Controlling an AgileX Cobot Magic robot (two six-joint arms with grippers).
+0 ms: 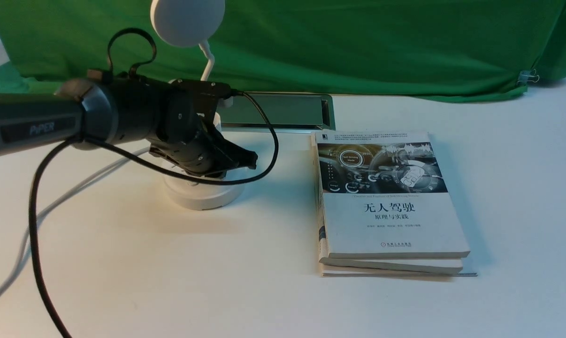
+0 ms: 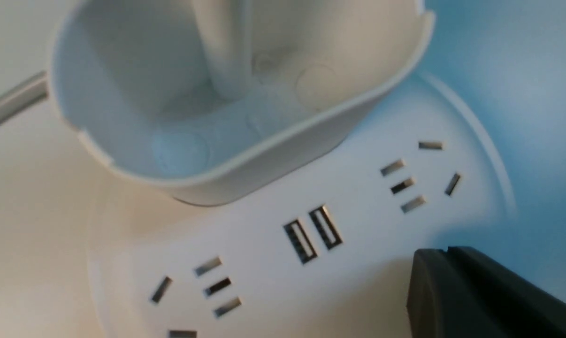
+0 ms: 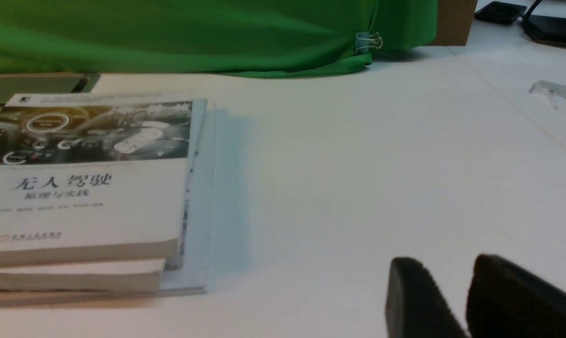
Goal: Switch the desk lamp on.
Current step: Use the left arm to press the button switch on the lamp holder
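Left gripper (image 2: 445, 253) pinched closed, nothing in it, over the round base (image 2: 353, 277) of the white desk lamp (image 1: 203, 192), on the left of the table (image 1: 264, 291); hard to tell if touching. Right gripper (image 3: 445, 270) a little open, empty. Pile of books (image 1: 391, 202) right of the lamp. Green cloth (image 1: 381, 47) along the far side.

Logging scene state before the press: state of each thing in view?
desk lamp: upright, disc head raised
cup holder: no item visible inside
books: stacked, closed
left end effector: over the lamp base, closed, empty
right end effector: fingertips slightly apart
green cloth: hanging, clipped
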